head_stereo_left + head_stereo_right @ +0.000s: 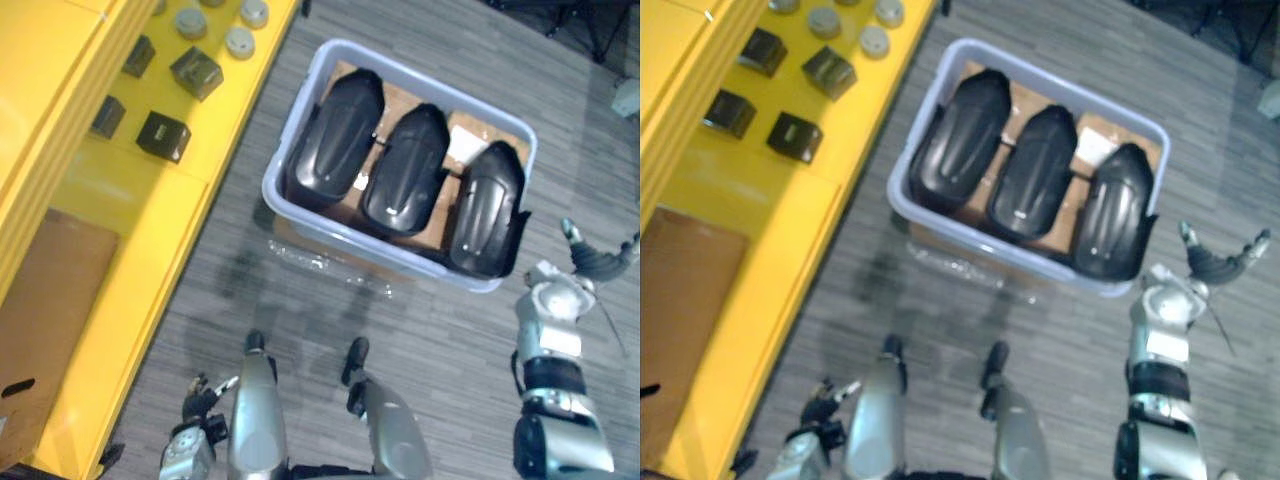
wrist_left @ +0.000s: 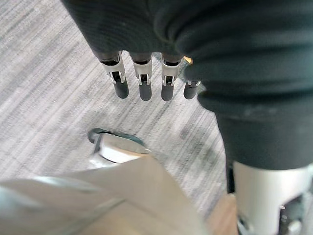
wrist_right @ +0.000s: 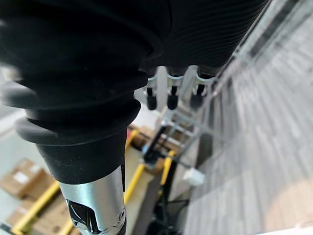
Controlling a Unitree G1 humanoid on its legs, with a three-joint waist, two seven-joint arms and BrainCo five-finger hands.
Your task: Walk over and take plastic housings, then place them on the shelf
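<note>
Held open and empty: left hand (image 2: 142, 73), right hand (image 1: 598, 262).
Three housings (image 1: 405, 170) are packed in the bin (image 1: 372, 243), just beside the right hand.

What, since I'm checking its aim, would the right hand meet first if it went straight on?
Likely nothing close: the right hand points past the pale blue plastic bin, not at its black plastic housings; open space lies ahead, though depth is unclear.

Three glossy black plastic housings, long rounded shells, lie dome-up and side by side in a pale blue tub (image 1: 430, 82) on the floor. The left housing (image 1: 335, 135) lies farthest, then the middle housing (image 1: 405, 170). The right housing (image 1: 485, 210) is nearest. The yellow shelf (image 1: 180, 190) stands just left of the tub.
</note>
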